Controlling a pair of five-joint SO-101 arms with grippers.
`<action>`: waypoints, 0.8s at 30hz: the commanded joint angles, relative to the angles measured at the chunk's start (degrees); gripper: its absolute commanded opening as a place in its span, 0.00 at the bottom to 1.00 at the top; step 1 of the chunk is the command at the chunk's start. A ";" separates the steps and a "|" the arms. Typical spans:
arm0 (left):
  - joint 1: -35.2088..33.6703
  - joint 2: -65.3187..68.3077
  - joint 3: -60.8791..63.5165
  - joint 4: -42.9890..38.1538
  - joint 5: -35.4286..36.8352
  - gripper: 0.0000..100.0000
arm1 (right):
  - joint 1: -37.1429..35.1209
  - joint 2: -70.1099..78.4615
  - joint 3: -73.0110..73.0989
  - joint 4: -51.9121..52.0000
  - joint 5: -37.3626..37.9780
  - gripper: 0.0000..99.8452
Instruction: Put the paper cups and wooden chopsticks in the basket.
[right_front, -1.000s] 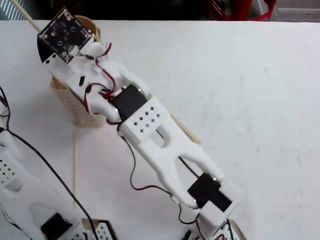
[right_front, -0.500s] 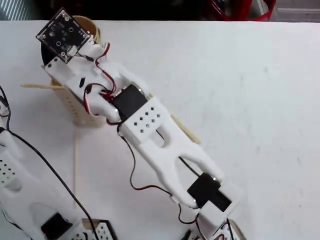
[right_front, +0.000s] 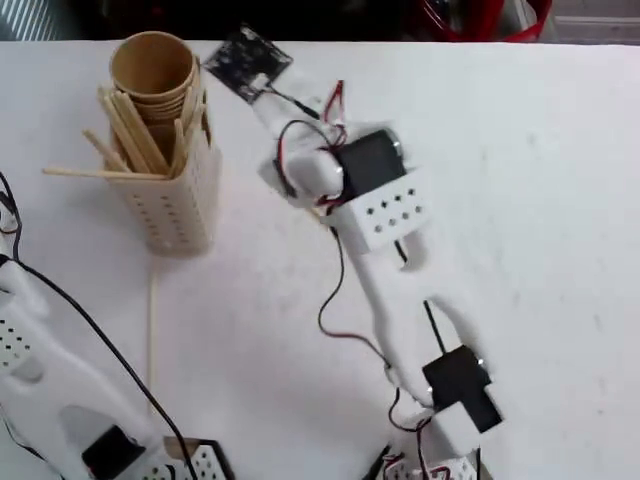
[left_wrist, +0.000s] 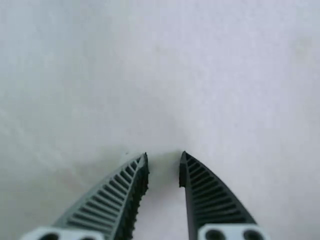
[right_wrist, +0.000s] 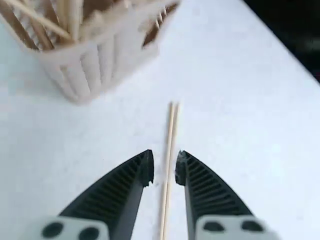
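- The basket (right_front: 185, 205) (right_wrist: 95, 70), white and perforated, stood upright on the table (right_front: 520, 200).
- A stack of paper cups (right_front: 152, 65) sat inside it, its top rim rising above the basket's rim.
- Wooden chopsticks (right_front: 130, 135) (right_wrist: 30, 17) leaned in the basket beside the cups. One crosswise chopstick (right_front: 100, 173) lay level at the basket's rim, jutting out on the side away from the right arm (right_front: 375, 195).
- A loose chopstick (right_front: 152, 320) lay flat on the table just off the basket's foot, on the side nearer the left arm (right_front: 50, 390).
- The right gripper (right_wrist: 164, 167) hung near the basket, its jaws slightly apart and gripping nothing.
- Through that gap two chopsticks lay on the table, pointing toward the basket and stopping short of it. Whether either was the loose chopstick could not be told.
- The left gripper (left_wrist: 163, 160) hung over plain tabletop with its jaws slightly parted and empty.
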 joint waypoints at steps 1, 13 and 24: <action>-1.98 7.34 0.88 -0.35 0.35 0.13 | 6.29 5.41 4.92 3.47 5.36 0.09; -2.07 7.34 0.70 -0.35 0.35 0.13 | 13.49 22.99 17.93 -17.89 9.85 0.09; -2.07 7.34 0.97 -0.35 0.35 0.13 | 13.23 31.52 17.93 -19.03 9.76 0.09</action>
